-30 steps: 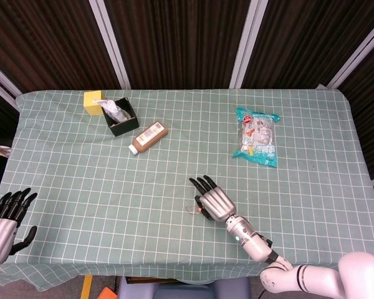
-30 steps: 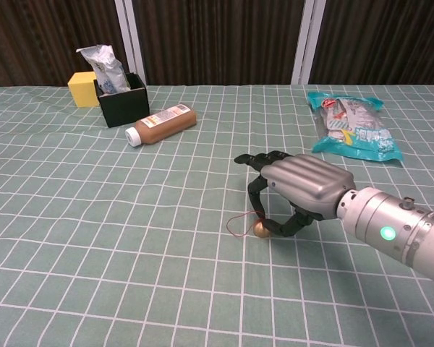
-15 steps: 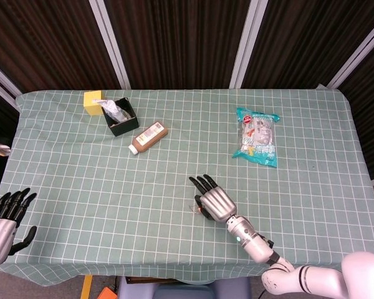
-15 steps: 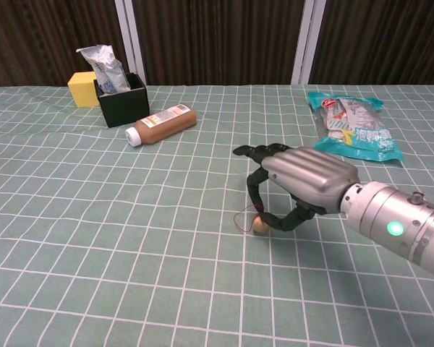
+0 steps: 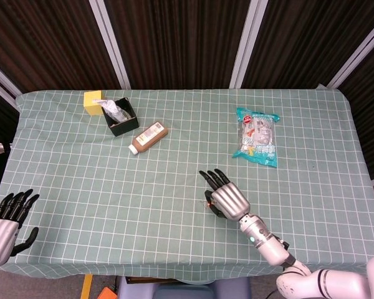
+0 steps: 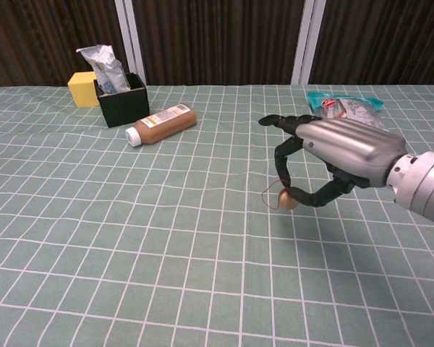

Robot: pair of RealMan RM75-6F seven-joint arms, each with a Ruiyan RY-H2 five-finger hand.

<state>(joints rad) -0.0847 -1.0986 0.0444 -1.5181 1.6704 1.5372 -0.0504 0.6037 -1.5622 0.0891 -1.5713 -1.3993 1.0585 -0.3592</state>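
While the left hand [image 5: 5,224] hangs off the near left corner of the table [image 5: 112,187] with its fingers apart and nothing in them, the right hand [image 6: 340,155] does the fine work near the middle of the cloth. It pinches a small tan bead [image 6: 286,200] between thumb and one fingertip, the other fingers reaching forward above it. In the chest view the bead looks lifted well clear of the green checked cloth. A thin reddish loop of thread [image 6: 272,199] trails from its left side.

I judge the bead very light, hard and smooth, so it is likely to roll or squirt out of a pinch that is off-centre. The grip wants to sit across its widest part, not at its top as it does now, with gentle pressure. The thread is limp and too fine for these fingers to take hold of reliably.

Further back on the right lies a teal snack bag [image 5: 257,136], flat and well apart from the hand. On the left, a brown bottle [image 5: 148,137] with a white cap lies on its side. Beyond it stands a black box [image 5: 122,118] holding a crinkled silver packet [image 6: 105,66], and a yellow block [image 5: 93,101] sits just beside the box at the far left
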